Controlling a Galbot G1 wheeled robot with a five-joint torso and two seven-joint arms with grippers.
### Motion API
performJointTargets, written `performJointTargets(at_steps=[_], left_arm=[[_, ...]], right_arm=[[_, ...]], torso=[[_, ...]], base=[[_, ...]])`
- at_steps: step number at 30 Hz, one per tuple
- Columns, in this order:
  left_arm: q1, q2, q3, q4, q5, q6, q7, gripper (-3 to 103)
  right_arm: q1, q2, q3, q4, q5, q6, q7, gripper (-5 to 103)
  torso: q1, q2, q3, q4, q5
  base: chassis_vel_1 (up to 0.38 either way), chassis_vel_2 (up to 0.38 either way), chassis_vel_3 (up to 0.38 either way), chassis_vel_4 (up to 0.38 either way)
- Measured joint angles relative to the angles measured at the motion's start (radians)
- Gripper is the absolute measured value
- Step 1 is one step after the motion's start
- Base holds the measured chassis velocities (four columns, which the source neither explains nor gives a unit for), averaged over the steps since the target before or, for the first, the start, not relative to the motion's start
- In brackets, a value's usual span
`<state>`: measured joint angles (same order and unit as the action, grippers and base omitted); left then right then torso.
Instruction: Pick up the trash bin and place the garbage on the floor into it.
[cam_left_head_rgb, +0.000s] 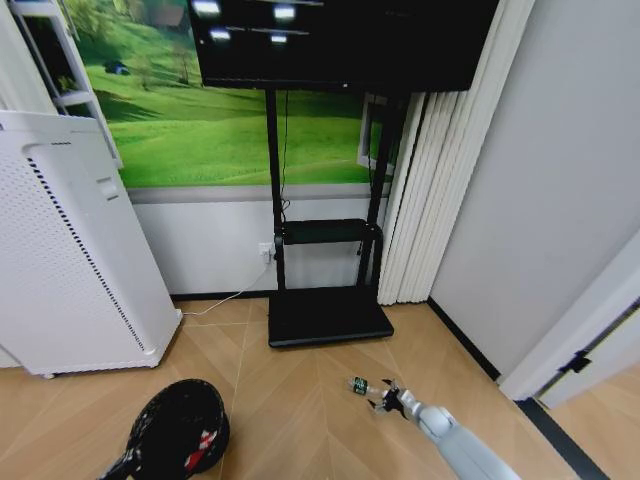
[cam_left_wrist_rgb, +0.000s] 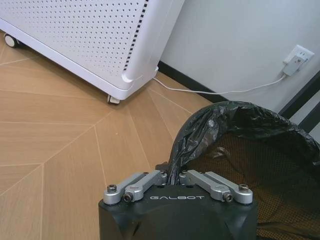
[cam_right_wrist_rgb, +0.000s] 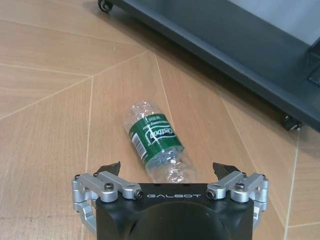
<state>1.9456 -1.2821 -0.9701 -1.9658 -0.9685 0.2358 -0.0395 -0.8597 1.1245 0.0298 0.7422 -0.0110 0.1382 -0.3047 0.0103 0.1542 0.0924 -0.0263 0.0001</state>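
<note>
Your right gripper (cam_right_wrist_rgb: 167, 172) is spread wide, its 2 dark fingertips (cam_right_wrist_rgb: 111, 167) standing on either side of the near end of the bottle (cam_right_wrist_rgb: 156, 145), with a gap between each tip and the plastic, so nothing is grasped. The bottle is clear and crumpled, with a green label, and it lies flat on the floor (cam_right_wrist_rgb: 45, 130), its far end pointing toward the black TV-stand base (cam_right_wrist_rgb: 220, 47). From your head camera, the right gripper (cam_left_head_rgb: 388, 399) sits low at the end of the grey arm, just beside the bottle (cam_left_head_rgb: 363, 386), which rests on the parquet a little in front of the stand base (cam_left_head_rgb: 330, 316). Your left gripper (cam_left_wrist_rgb: 177, 181) is clenched on the rim of the trash bin (cam_left_wrist_rgb: 250, 150), its fingers pinched together over the black liner bag at the near edge. In the head view the trash bin (cam_left_head_rgb: 180, 425) hangs at the lower left, tilted so you look into its mouth, and 1 red-and-white wrapper (cam_left_head_rgb: 205, 440) shows inside it. Behind the bin stands the white appliance (cam_left_head_rgb: 70, 250) on small wheels, and a white cord (cam_left_wrist_rgb: 215, 91) runs along the floor to a wall socket (cam_left_wrist_rgb: 298, 54).
</note>
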Motion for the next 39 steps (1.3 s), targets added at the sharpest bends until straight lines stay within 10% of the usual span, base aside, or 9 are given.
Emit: performJointTargets(at_steps=[16, 30, 39], left_arm=[[-0.001, -0.001, 0.007, -0.001, -0.009, 0.003, -0.005, 4], [-0.015, 0.010, 0.016, 0.008, -0.016, 0.003, -0.009, 4], [-0.029, 0.025, 0.028, 0.012, -0.022, 0.004, -0.020, 4]], right_arm=[[0.090, 0.129, -0.008, -0.152, -0.076, -0.016, 0.080, 97], [0.048, 0.120, 0.020, -0.143, -0.103, -0.005, 0.075, 39], [-0.003, 0.086, 0.040, -0.091, -0.076, -0.005, 0.077, 21]], torso=[[0.000, 0.000, 0.000, 0.0001, -0.0001], [0.000, 0.000, 0.000, 0.0000, -0.0002], [0.000, 0.000, 0.000, 0.0000, -0.0001]], base=[[0.000, 0.000, 0.000, 0.000], [0.000, 0.000, 0.000, 0.000], [0.000, 0.000, 0.000, 0.000]])
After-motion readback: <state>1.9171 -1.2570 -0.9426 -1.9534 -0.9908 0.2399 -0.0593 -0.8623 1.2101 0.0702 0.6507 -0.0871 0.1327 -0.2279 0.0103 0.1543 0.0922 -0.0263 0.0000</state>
